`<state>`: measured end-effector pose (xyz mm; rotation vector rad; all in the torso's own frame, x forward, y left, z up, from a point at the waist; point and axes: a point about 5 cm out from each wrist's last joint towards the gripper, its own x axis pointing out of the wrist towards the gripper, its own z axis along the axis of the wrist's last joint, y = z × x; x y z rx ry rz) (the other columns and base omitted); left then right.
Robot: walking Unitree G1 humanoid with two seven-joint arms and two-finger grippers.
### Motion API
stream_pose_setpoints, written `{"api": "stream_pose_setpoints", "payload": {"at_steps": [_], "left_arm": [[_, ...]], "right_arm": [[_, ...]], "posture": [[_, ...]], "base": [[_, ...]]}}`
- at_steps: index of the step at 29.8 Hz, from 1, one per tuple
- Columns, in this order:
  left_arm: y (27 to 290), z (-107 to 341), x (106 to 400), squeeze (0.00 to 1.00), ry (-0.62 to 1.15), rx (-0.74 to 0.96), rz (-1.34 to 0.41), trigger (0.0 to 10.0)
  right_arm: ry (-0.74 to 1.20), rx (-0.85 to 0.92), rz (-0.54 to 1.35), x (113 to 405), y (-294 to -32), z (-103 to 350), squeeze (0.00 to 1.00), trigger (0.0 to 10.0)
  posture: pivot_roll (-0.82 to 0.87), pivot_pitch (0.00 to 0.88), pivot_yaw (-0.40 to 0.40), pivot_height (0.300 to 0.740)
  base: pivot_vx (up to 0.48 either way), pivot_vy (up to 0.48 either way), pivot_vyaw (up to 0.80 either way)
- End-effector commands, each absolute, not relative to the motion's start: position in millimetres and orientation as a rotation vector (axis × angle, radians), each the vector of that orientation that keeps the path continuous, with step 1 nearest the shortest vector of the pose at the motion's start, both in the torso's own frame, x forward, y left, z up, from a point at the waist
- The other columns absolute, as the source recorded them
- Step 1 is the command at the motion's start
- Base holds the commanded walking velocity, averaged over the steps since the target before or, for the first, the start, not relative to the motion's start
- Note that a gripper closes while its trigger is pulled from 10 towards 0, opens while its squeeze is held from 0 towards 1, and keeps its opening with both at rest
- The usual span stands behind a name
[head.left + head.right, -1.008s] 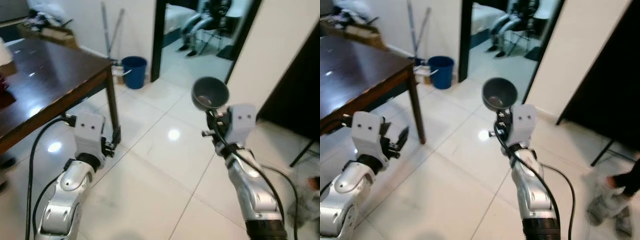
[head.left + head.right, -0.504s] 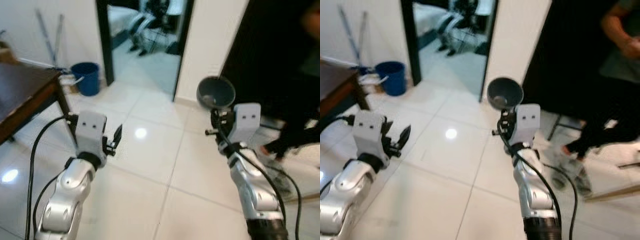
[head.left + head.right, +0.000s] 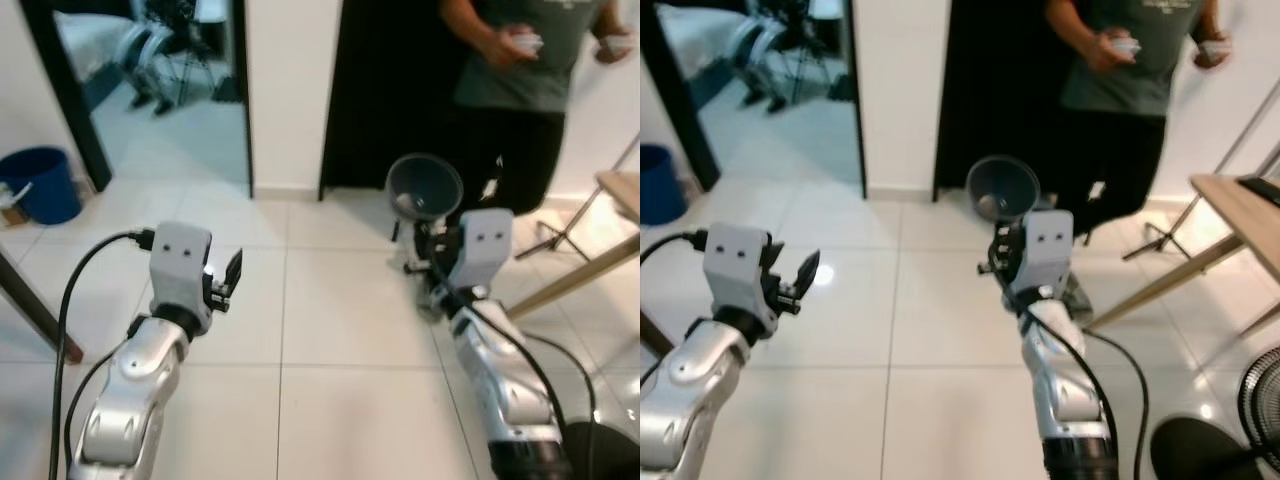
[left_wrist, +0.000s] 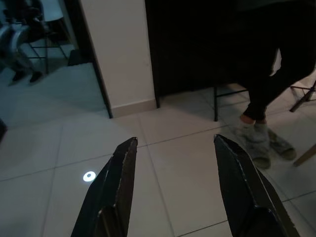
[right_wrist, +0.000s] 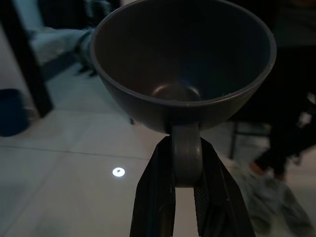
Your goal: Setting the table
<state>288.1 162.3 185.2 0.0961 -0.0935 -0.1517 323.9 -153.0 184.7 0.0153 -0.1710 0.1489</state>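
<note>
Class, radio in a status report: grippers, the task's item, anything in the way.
Right gripper shut on grey cup handle, cup upright. Left gripper open, empty, over tiled floor. Person standing directly ahead.

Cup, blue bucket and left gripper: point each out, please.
cup (image 5: 182,64), right wrist view, inside wall of the bowl
blue bucket (image 3: 40,185), left eye view, side wall
left gripper (image 4: 175,143), left wrist view, midway between its open fingertips
</note>
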Motion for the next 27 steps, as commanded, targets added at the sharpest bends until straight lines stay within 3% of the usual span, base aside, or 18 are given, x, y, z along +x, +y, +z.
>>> {"api": "stream_pose_setpoints", "payload": {"at_steps": [1, 27], "left_arm": [[159.5, 183.0, 287.3, 0.0, -0.086, 0.084, -0.167, 10.0], [158.2, 182.6, 286.5, 0.0, -0.082, 0.08, -0.168, 10.0]], "right_arm": [[-0.171, 0.009, 0.128, 323.2, -159.1, 184.0, 0.0, 10.0], [-0.166, 0.008, 0.128, 323.3, -158.9, 183.9, 0.0, 10.0]], "posture": [[0.03, 0.0, 0.047, 0.74], [0.03, 0.0, 0.043, 0.74]], "base": [[0.0, 0.0, -0.79], [0.0, 0.0, -0.79]]}}
